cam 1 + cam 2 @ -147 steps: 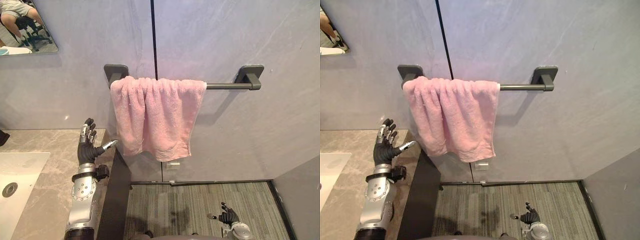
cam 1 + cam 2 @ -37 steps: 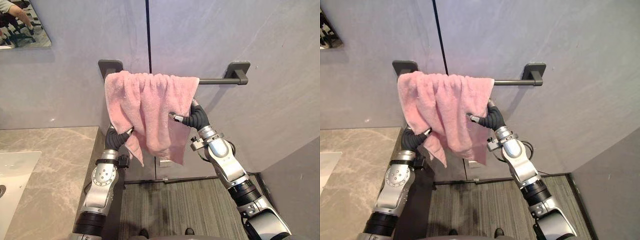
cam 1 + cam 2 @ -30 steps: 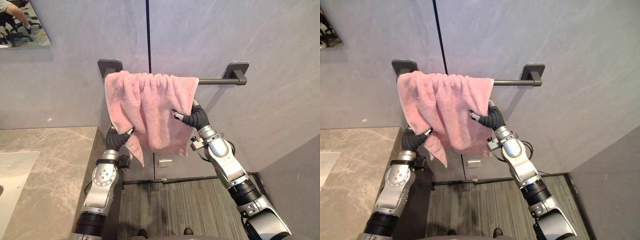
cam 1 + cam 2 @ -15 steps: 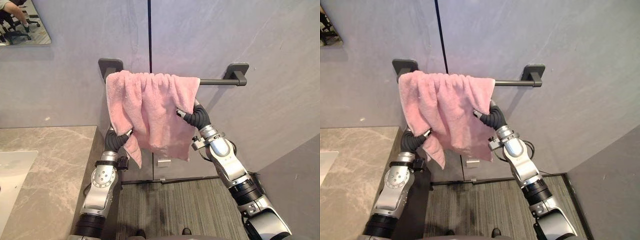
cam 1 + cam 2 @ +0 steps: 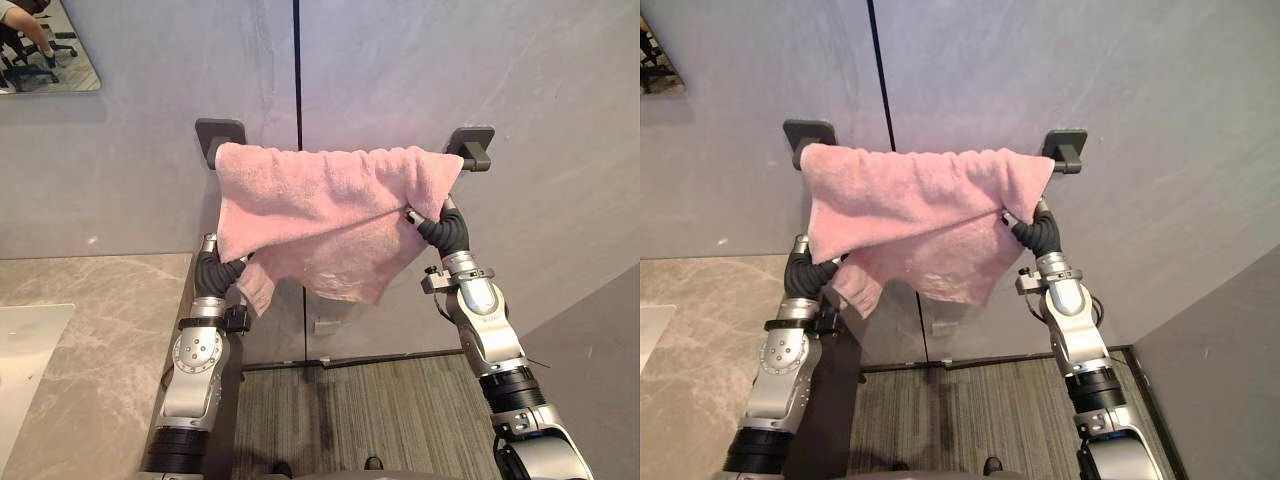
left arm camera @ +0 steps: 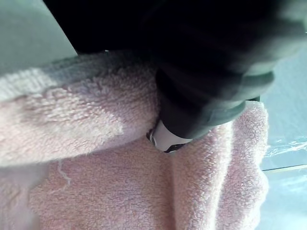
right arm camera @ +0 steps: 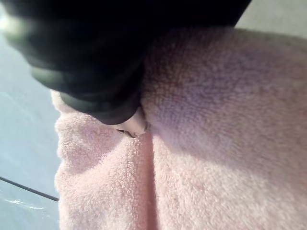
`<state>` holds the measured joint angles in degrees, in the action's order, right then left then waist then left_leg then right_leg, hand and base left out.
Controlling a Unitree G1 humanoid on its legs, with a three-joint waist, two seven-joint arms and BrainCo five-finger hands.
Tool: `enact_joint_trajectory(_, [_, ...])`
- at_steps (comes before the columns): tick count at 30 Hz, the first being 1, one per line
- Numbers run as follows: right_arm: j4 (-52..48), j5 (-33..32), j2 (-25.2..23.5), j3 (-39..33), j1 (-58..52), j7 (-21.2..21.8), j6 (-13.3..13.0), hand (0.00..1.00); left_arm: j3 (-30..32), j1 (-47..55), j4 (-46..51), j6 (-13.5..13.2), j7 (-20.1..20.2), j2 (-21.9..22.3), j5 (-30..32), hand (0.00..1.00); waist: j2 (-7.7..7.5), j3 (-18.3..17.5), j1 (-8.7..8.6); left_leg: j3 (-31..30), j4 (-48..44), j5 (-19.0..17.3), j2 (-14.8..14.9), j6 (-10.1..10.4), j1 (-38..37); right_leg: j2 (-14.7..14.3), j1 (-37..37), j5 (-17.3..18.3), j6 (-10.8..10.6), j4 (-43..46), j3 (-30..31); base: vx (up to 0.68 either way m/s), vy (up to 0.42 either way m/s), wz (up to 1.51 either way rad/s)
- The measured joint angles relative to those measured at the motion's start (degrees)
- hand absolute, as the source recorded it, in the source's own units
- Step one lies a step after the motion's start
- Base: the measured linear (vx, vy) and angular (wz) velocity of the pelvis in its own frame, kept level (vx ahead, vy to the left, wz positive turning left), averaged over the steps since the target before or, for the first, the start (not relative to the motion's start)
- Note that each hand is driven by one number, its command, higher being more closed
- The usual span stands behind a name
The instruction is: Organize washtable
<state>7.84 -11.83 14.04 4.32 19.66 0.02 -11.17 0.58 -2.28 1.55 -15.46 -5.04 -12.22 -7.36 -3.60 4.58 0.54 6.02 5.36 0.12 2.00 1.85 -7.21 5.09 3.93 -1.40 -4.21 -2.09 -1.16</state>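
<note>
At the far left the stone counter [image 5: 100, 320] is cut by the edge, and so is the mirror [image 5: 50, 50] above it. The left hand [image 5: 212, 272] is raised under the near left corner of the pink towel [image 5: 330, 205], probably to keep that side in place while the other side is pulled. Its grasp is closed and pinches the towel. The towel hangs on the wall bar, spread from the left bracket [image 5: 220, 131] to the right bracket [image 5: 470, 146]. The bar itself is hidden under it. The right hand [image 5: 442, 228] is at the towel's right edge. Its thumb [image 5: 412, 214] lies on the front and the cloth is drawn tight toward it, so it seems pinched there to stretch the towel wide. The lower hem runs slanted, not yet even.
</note>
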Motion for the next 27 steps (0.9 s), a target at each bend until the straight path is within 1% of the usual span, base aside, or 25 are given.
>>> enact_joint_trajectory(5, [1.4, -0.8, 0.5, -0.1, 0.0, 0.0, 0.0, 1.00, -0.4, 0.0, 0.0, 0.0, 0.2, 0.1, -1.0, 1.00, 0.00, 0.0, -0.15, 0.0, 0.0, 0.0, 0.0, 0.0, 0.2, 0.0, -0.1, 0.0, 0.0, 0.0, 0.0, -0.02, -0.019, 0.00])
enact_joint_trajectory(9, [2.3, -1.2, 0.7, -0.8, 0.0, 0.2, 0.0, 1.00, -0.5, -0.1, -0.4, 0.0, 1.3, 0.3, -1.1, 1.00, 0.01, 0.0, -0.19, -0.1, 0.0, 0.0, 0.0, 0.0, 0.3, 0.0, -0.2, 0.0, 0.0, 0.0, 0.0, -0.03, -0.030, 0.01])
enact_joint_trajectory(17, [3.1, -1.6, 1.0, -1.2, 0.1, 0.3, 0.0, 1.00, -1.0, -0.1, -4.5, 0.1, 2.5, 1.1, -2.2, 1.00, 0.03, 0.0, -0.76, -0.3, 0.0, 0.0, -0.1, 0.0, 0.3, 0.0, -0.3, 0.1, -0.1, 0.1, -0.1, -0.02, -0.021, 0.01])
enact_joint_trajectory(22, [4.6, -1.6, 1.1, -1.2, 0.6, 0.4, -1.0, 1.00, -1.2, -0.2, -7.2, 0.5, 3.2, 2.6, -2.3, 1.00, 0.14, 0.0, -1.21, -0.5, 0.0, 0.0, -0.1, 0.0, 0.4, 0.1, -0.3, 0.2, -0.1, 0.1, -0.3, 0.00, 0.000, 0.00])
enact_joint_trajectory(25, [4.8, -1.6, 1.1, -1.2, 0.6, 0.4, -1.2, 1.00, -1.6, -0.2, -8.3, 0.6, 3.6, 2.7, -3.4, 1.00, 0.31, 0.1, -1.21, -0.5, 0.0, 0.0, -0.1, 0.0, 0.4, 0.1, -0.3, 0.4, -0.2, 0.3, -0.4, 0.00, 0.000, 0.00])
enact_joint_trajectory(27, [4.9, -1.6, 1.1, -1.2, 0.6, 0.4, -1.3, 1.00, -2.1, -0.2, -9.4, 0.7, 3.6, 3.1, -3.6, 1.00, 0.55, 0.0, -1.20, -0.7, 0.0, 0.0, -0.1, 0.0, 0.4, 0.1, -0.7, 1.2, -0.4, 1.4, -0.4, 0.00, -0.005, 0.03])
